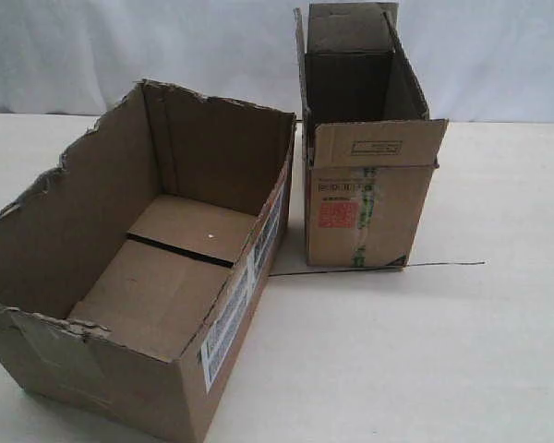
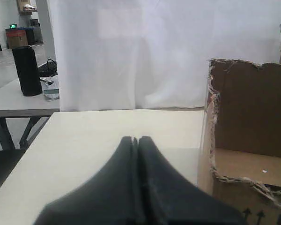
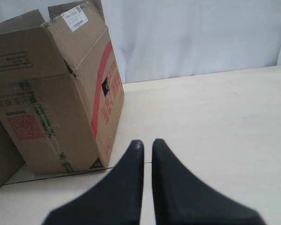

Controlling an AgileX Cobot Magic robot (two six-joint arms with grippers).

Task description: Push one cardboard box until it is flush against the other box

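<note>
Cardboard box (image 1: 148,277), open-topped, beside other box (image 1: 369,198)

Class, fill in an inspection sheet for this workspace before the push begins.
Surface: pale table.
Job's things: cardboard box and other box upright, open-topped, gap between, not flush.
Clutter: nothing seen.
Grippers: left gripper shut, empty; right gripper a slit open, empty.
Cables: thin dark strand on table at other box's base.
Surroundings: white curtain; side table with black cylinder.

I count boxes: two, one cardboard box (image 1: 92,221), one other box (image 1: 374,217). Table (image 1: 443,351): one. Mine: left gripper (image 2: 135,139), right gripper (image 3: 147,143), two.
</note>
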